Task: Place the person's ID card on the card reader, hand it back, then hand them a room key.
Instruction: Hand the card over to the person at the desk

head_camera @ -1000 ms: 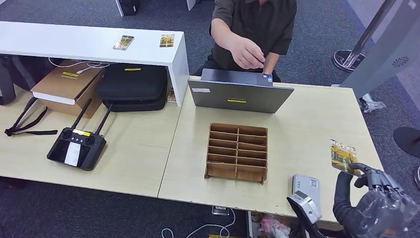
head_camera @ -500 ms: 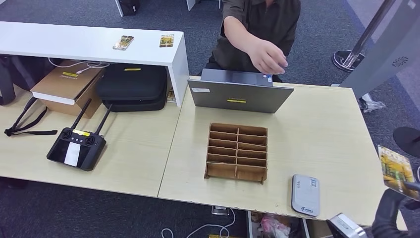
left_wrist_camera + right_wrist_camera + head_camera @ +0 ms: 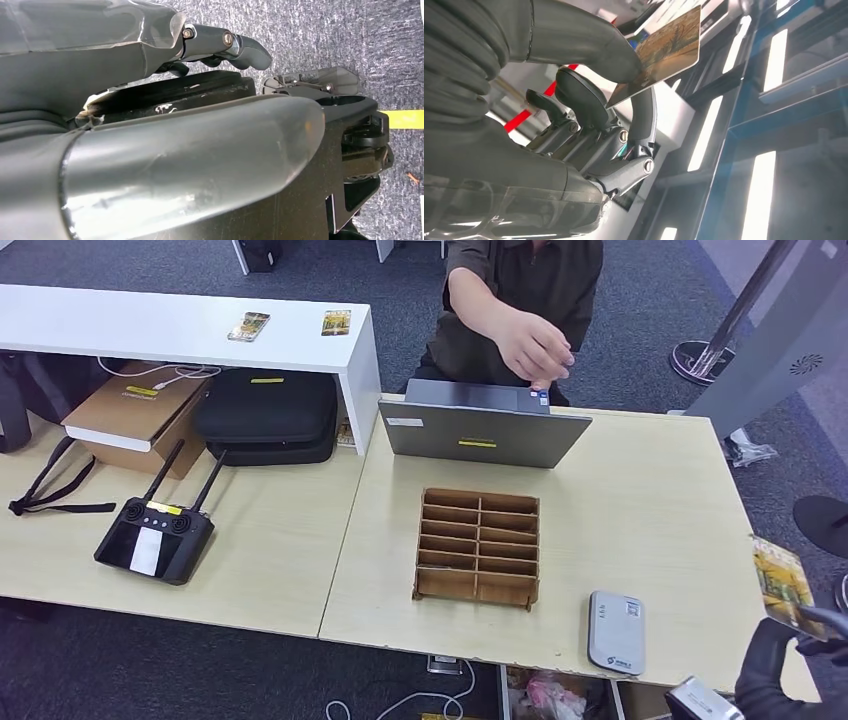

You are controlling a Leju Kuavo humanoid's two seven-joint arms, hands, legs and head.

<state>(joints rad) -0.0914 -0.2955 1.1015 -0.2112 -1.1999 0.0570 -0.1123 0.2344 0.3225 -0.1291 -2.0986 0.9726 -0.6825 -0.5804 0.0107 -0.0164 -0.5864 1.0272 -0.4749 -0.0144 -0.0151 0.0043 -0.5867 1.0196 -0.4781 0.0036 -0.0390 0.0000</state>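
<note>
The big table [image 3: 640, 500] has the grey card reader [image 3: 615, 631] lying flat near its front edge, and the person's hand [image 3: 535, 345] is far away at about 11 o'clock from the robot's right hand [image 3: 790, 665], above the laptop [image 3: 480, 430]. The right hand pinches the card [image 3: 782, 582], which stands up tall past the table's right edge, so it is the nearer hand for passing it. The left hand [image 3: 150, 100] hangs low, and its fingers stand open and empty.
</note>
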